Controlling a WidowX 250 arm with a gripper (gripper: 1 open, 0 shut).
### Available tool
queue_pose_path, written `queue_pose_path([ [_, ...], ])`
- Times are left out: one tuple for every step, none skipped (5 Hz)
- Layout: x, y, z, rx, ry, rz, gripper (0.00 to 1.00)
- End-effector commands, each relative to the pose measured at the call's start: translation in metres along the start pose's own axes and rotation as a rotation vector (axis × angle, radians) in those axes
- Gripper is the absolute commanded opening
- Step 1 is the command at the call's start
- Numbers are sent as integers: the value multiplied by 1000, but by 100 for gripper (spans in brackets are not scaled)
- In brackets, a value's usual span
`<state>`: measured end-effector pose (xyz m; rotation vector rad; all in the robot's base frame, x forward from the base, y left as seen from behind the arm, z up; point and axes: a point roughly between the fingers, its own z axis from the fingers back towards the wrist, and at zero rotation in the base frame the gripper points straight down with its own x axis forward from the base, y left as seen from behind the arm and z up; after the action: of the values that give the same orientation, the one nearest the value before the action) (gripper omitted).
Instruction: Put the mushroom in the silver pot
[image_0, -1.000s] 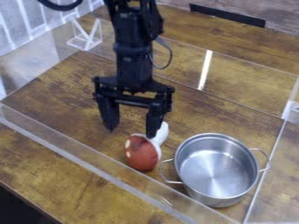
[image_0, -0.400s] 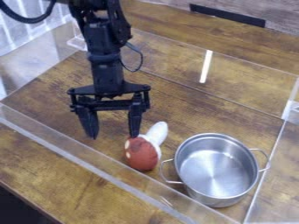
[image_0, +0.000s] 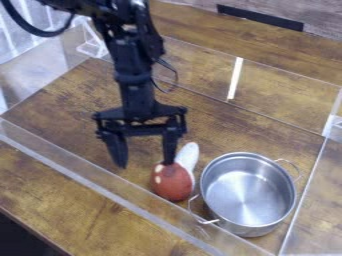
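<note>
In the lower left of the frame, the wooden tabletop (image_0: 67, 215) was crossed by a low clear plastic barrier (image_0: 96, 175), which ran on towards the bottom right. Just beyond it, right of the centre bottom, the toy mushroom (image_0: 173, 182) was seen lying on its side, its reddish-brown cap turned to the near edge and its cream-white stem pointed away. Its place had been shifted slightly to the right since the previous view, and the silver pot (image_0: 247, 197), at the lower right, was now approached more closely. Whether the wire handle (image_0: 203, 210) was touched by the cap could not be told.

Above and left of the cap, the black two-fingered gripper (image_0: 146, 161) had been brought rightwards as well, its fingers spread wide and nothing grasped. The right-hand finger in the frame was set close against the mushroom, so the shift was probably caused by a nudge. The mushroom was thus not straddled, and a lift and sideways move seemed to be required before closing; otherwise it might be pushed against the pot. Farther off, a white strip (image_0: 235, 78) was seen in the upper right.
</note>
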<state>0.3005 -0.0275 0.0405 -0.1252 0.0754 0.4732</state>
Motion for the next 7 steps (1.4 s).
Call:
queue_pose_path([
  [3, -19, -3, -10, -31, -47, 100],
  [0, -17, 4, -1, -40, -64, 100],
  [-3, -14, 4, 7, -41, -49, 100],
  [6, -10, -2, 16, -37, -59, 100],
  [14, -5, -5, 26, -39, -77, 100],
  [10, -3, 3, 29, -46, -18, 100],
  [6, -2, 11, 29, -54, 38, 100],
])
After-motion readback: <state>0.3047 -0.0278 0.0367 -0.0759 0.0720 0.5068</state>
